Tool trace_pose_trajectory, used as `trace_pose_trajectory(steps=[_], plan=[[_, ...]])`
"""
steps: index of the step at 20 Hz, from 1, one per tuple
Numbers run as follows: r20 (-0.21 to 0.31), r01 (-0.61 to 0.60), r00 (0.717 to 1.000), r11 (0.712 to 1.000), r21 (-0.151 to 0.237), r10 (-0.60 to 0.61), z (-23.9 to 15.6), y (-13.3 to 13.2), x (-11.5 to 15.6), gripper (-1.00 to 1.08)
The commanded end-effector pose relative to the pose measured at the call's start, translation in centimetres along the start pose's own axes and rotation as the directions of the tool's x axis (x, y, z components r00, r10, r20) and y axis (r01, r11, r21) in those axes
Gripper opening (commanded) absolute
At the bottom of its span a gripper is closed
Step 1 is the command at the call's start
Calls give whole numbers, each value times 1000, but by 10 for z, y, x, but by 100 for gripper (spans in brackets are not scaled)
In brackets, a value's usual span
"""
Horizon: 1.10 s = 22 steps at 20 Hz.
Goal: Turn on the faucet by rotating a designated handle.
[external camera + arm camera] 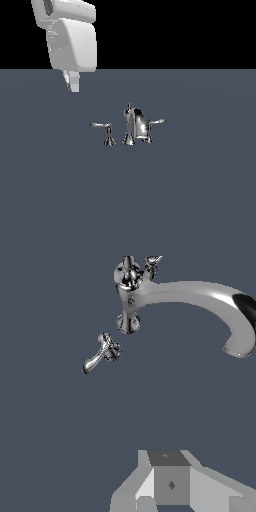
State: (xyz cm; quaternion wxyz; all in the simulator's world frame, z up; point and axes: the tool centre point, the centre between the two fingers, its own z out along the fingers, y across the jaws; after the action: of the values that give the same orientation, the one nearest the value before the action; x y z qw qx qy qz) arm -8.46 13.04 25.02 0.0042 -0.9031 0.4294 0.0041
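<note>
gripper [73, 85]: up high, holding nothing, can't tell if its fingers are apart | handle [103, 126]: well below and ahead of gripper, beside faucet [135, 126] with a gap | lever lies flat, pointing away from the spout

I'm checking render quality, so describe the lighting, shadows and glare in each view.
Exterior view: flat, even light; the faucet casts no visible shadow on the grey surface, black backdrop above, bright glints on the spout; the handle is small and coarse. Wrist view: sharp, strong white highlight along the spout, dark reflection near its tip, no shadows.
</note>
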Motion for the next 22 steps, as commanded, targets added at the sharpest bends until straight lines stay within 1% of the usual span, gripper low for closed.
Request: trace_pose_trajectory(steps=[1, 7, 12, 16, 22], plan=[[0, -43, 999, 999, 2, 43, 12, -11, 5, -100], [-2, -143, 990, 990, 2, 143, 40, -36, 19, -100], [-5, -231, 973, 973, 1, 231, 65, -57, 34, -100], [-8, -309, 951, 951, 1, 309, 87, -74, 50, -100], [-12, -414, 910, 910, 1, 414, 118, -96, 74, -100]])
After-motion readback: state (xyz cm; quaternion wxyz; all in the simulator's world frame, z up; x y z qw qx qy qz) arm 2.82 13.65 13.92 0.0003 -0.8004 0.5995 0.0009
